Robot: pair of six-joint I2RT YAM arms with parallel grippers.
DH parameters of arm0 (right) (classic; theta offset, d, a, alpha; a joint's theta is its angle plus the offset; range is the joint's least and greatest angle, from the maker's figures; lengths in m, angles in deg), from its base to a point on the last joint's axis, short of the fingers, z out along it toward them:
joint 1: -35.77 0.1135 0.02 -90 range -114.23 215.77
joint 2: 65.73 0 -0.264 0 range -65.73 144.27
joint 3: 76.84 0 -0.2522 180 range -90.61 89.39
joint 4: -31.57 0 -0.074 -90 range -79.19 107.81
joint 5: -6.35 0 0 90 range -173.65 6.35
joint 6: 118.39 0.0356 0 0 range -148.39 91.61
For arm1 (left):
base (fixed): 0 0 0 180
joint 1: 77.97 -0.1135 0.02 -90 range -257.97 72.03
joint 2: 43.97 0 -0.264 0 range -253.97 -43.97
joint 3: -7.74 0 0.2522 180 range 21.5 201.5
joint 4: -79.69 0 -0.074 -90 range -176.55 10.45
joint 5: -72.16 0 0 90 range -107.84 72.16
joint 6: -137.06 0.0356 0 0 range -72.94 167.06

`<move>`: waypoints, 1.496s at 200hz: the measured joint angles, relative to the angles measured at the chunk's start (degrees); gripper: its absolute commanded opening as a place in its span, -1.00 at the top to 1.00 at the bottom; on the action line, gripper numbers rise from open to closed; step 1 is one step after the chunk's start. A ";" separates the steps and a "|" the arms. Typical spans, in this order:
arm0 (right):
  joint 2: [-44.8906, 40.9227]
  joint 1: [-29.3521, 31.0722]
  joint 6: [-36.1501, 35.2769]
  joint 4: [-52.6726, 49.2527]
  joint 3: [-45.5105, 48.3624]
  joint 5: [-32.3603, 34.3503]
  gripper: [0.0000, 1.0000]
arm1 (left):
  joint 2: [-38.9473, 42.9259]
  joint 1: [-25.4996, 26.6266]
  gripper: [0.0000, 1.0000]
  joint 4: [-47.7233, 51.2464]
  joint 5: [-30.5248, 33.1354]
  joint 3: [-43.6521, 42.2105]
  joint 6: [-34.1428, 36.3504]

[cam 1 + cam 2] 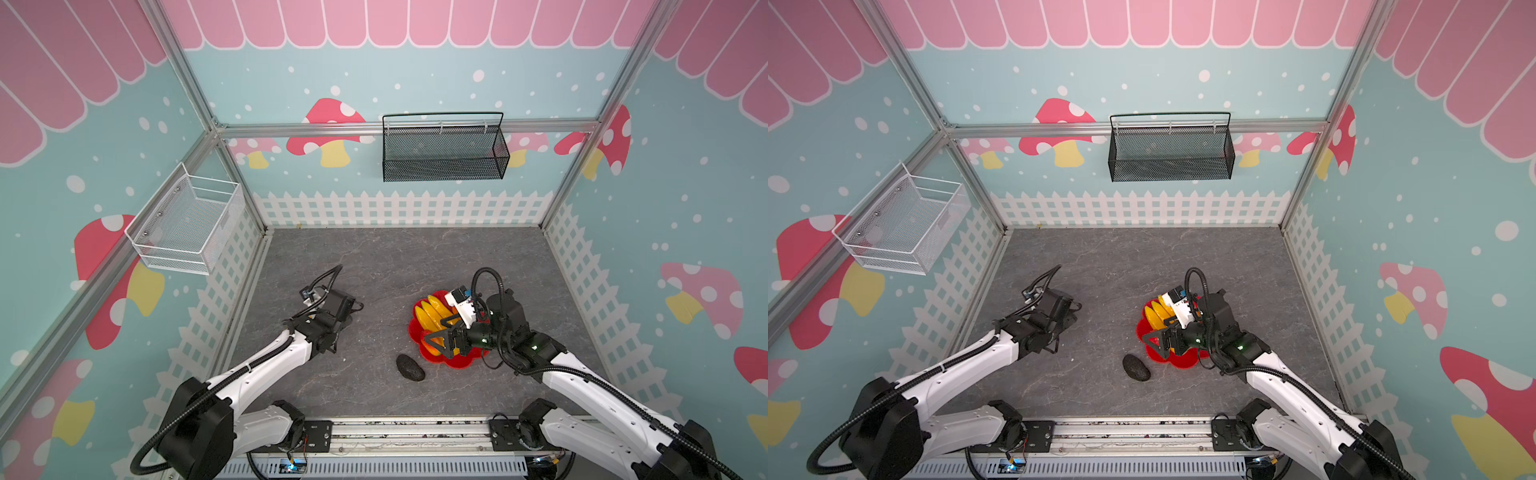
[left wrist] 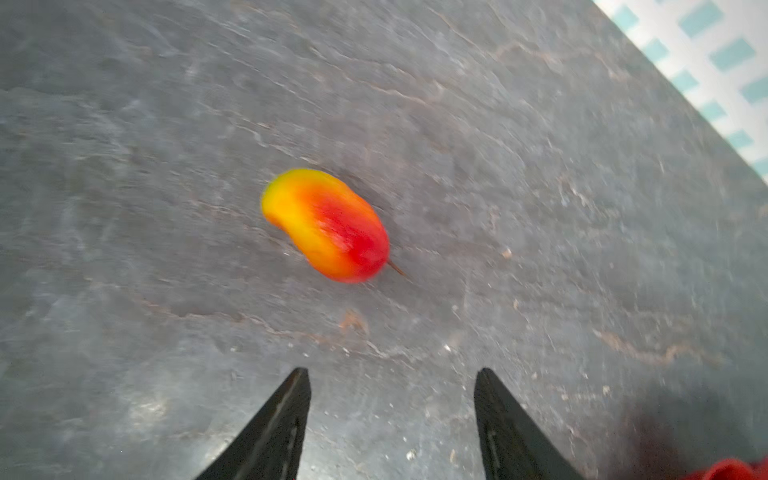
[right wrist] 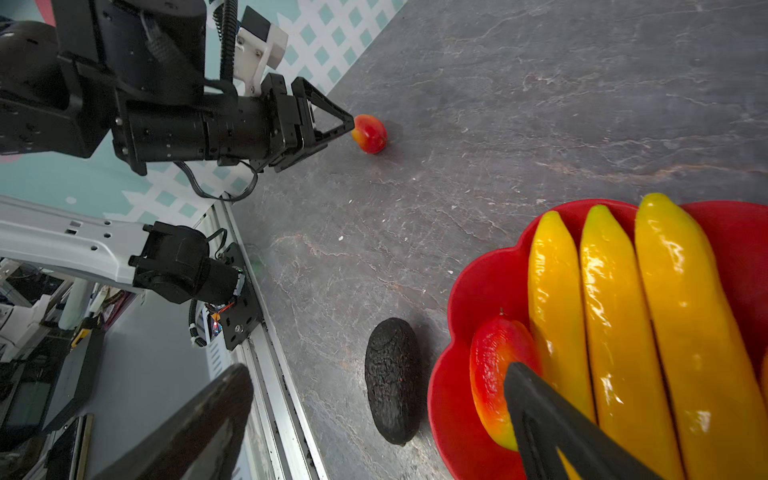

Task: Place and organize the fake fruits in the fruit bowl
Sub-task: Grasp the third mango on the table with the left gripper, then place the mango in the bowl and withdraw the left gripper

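Note:
In the left wrist view a red-orange-yellow mango (image 2: 326,226) lies alone on the grey floor, a short way ahead of my left gripper (image 2: 392,374), which is open and empty. The right wrist view shows that mango (image 3: 369,134) just off the left fingertips (image 3: 349,124). The red flower-shaped fruit bowl (image 1: 417,328) (image 1: 1142,330) (image 3: 455,374) holds the yellow banana bunch (image 1: 432,316) (image 1: 1156,313) (image 3: 615,332) and a mango (image 3: 492,361). The dark avocado (image 1: 410,367) (image 1: 1136,367) (image 3: 392,380) lies on the floor beside the bowl. My right gripper (image 1: 440,345) (image 3: 378,369) hangs wide open over the bowl's near rim.
A black mesh basket (image 1: 444,151) hangs on the back wall and a white wire basket (image 1: 187,226) on the left wall. Fenced walls close in the grey floor (image 1: 395,266) on three sides. A metal rail (image 1: 399,432) runs along the front.

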 measured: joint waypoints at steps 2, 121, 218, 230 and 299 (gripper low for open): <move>0.04 0.11 0.02 0.15 0.00 0.02 -0.96 | 0.31 -0.61 -0.31 -0.04 -0.22 -0.26 -0.09; -1.03 0.61 0.20 1.70 1.62 2.32 -0.95 | -13.42 -13.35 -0.34 -9.53 -10.78 2.45 -1.86; -1.05 0.61 -0.24 1.55 1.68 2.43 -0.96 | -22.18 -13.40 -0.06 -12.17 -11.54 3.48 -4.00; -1.07 0.61 -0.17 1.01 1.68 2.80 -0.96 | -22.69 -13.35 0.06 -12.79 -11.39 3.58 -3.93; -14.78 -8.79 9.35 -10.25 5.55 9.90 -0.96 | -23.58 4.92 0.18 -10.19 -9.03 18.97 3.41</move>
